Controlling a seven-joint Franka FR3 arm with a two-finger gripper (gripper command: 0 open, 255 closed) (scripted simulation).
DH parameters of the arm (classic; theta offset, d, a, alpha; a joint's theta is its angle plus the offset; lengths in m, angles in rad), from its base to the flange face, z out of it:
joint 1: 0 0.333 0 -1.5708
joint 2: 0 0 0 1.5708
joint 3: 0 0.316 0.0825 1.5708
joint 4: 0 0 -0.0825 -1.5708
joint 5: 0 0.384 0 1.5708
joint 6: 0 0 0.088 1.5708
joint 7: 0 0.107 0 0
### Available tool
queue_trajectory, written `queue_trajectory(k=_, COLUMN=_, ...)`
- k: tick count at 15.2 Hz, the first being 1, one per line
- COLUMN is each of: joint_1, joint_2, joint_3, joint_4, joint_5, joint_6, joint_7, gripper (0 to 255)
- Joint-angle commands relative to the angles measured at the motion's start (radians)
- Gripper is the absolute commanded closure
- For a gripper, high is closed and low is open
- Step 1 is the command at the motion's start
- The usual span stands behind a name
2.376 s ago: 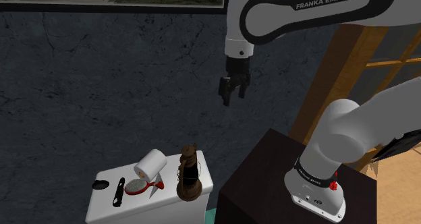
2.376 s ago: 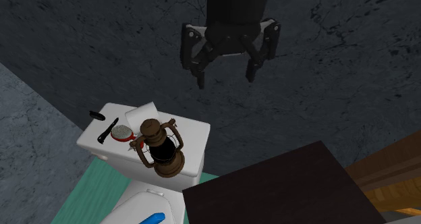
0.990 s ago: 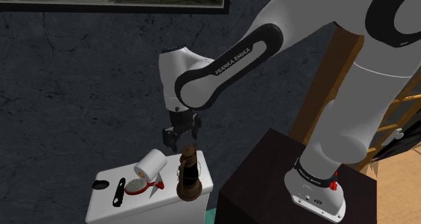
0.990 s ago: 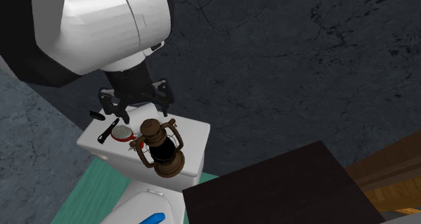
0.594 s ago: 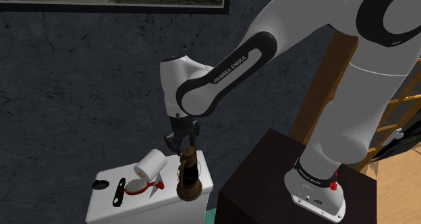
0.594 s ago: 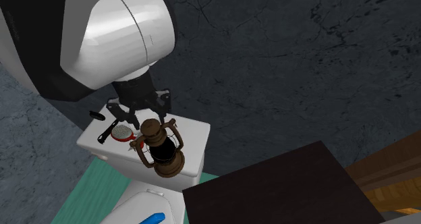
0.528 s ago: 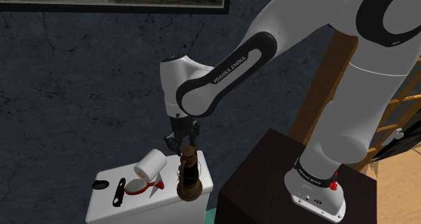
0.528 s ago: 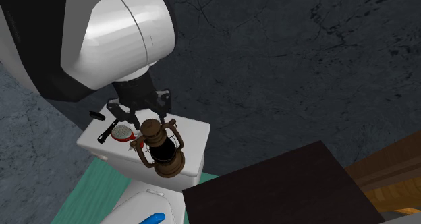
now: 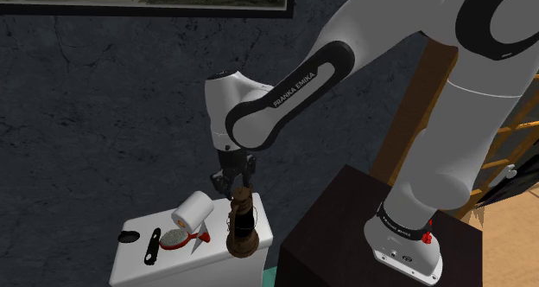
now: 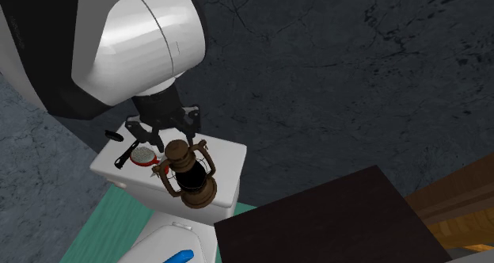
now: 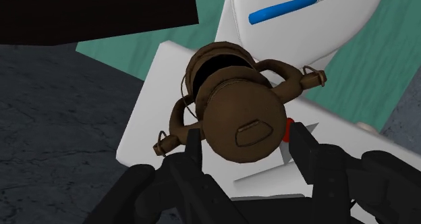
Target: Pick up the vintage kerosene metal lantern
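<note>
"Where is the thing you're after?"

"The brown, rusty-looking metal kerosene lantern [image 9: 244, 226] stands upright on the lid of the white toilet tank [image 9: 173, 272]. It is at the end nearest my dark box stand [image 9: 345, 229], which is the shoulder view's right end of the lid. Through my wrist camera I look almost straight down on its domed brown cap [image 11: 241, 118]."

"And your jaws?"

"My jaws are released and spread wide, hanging just over the lantern's top. In the wrist view one black finger [image 11: 191, 147] shows right beside the cap's rim. The other stands a little off it, with a sliver of red in the gap. Neither clasps anything, and the lantern's base rests on the tank lid."

"What else lies on that lid?"

"Toward the shoulder view's left of the lantern there is a white roll of paper [image 9: 192, 211]. Next to the roll is a round red-framed brush [image 9: 179, 239] whose red handle points at the lantern. Further left lie a slim black stick-shaped object [image 9: 152, 245] and, near the far end, a small black oval piece [image 9: 129, 236]."

"And around the tank?"

"A dark mottled wall [image 9: 104, 121] rises behind it. Below it the white toilet lid [image 11: 324, 37] carries a blue toothbrush-shaped thing [image 11: 287, 8]. Teal flooring [image 11: 202, 35] shows between the tank and my stand."
</note>
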Motion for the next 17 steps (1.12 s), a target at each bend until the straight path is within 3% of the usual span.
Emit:
queue_trajectory(k=1, joint_1=0.000, joint_2=-0.010, joint_3=0.000, joint_4=0.004, joint_5=0.005, joint_6=-0.012, joint_7=-0.002, gripper=255)
queue_trajectory(k=17, joint_1=-0.006, joint_2=-0.126, joint_3=-0.006, joint_4=0.089, joint_5=0.046, joint_6=-0.206, joint_7=-0.023, gripper=255)
